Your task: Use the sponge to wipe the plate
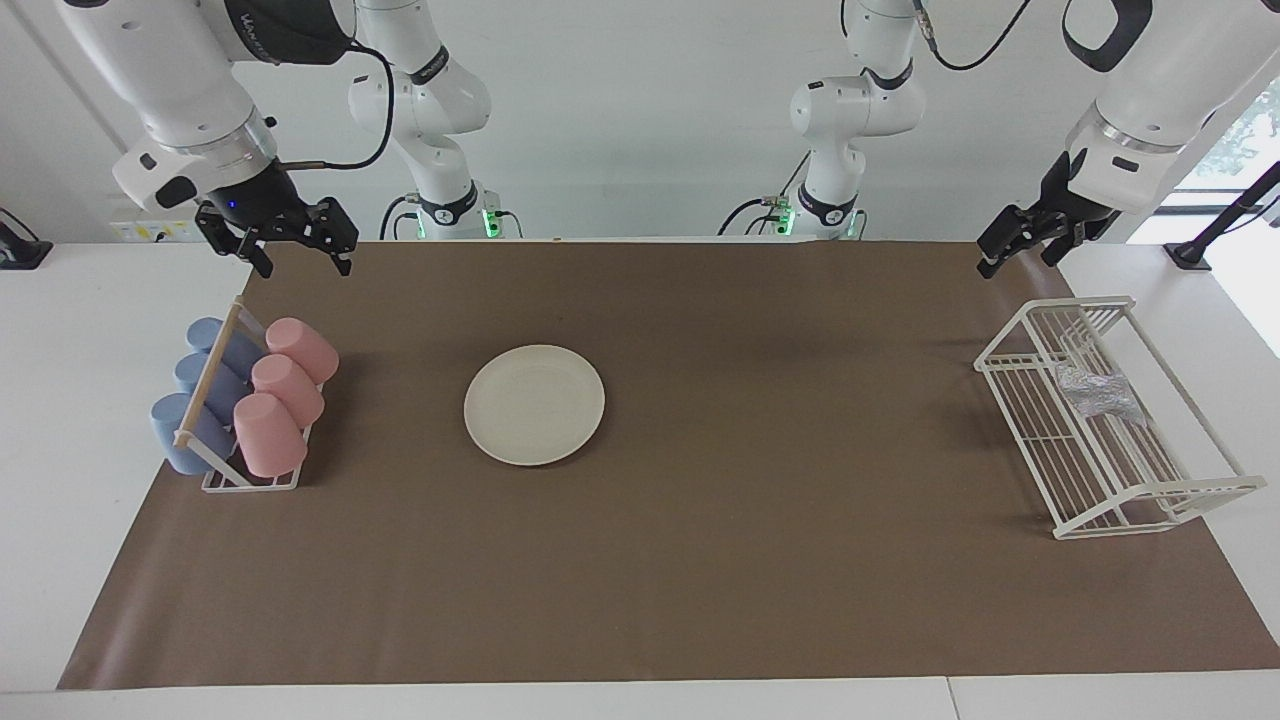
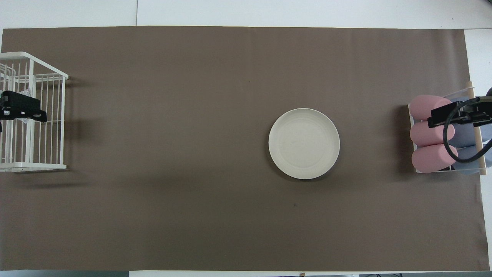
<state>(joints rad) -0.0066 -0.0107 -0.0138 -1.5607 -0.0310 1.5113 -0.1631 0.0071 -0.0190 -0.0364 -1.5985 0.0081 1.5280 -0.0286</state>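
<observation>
The cream-white plate [image 1: 534, 404] lies flat on the brown mat, toward the right arm's end of the table; it also shows in the overhead view [image 2: 304, 143]. The silvery-grey sponge [image 1: 1100, 392] lies in the white wire rack [image 1: 1150, 497] at the left arm's end. My left gripper [image 1: 1015, 265] hangs open and empty in the air over that rack; in the overhead view it [image 2: 21, 109] covers most of the sponge. My right gripper [image 1: 302, 262] hangs open and empty over the cup rack [image 1: 250, 482]; it also shows in the overhead view [image 2: 459, 115].
The cup rack holds three pink cups [image 1: 290, 395] and three blue cups [image 1: 200, 400] lying on their sides at the right arm's end. The wire rack [image 2: 34, 166] has raised sides. The brown mat [image 1: 760, 420] covers most of the table.
</observation>
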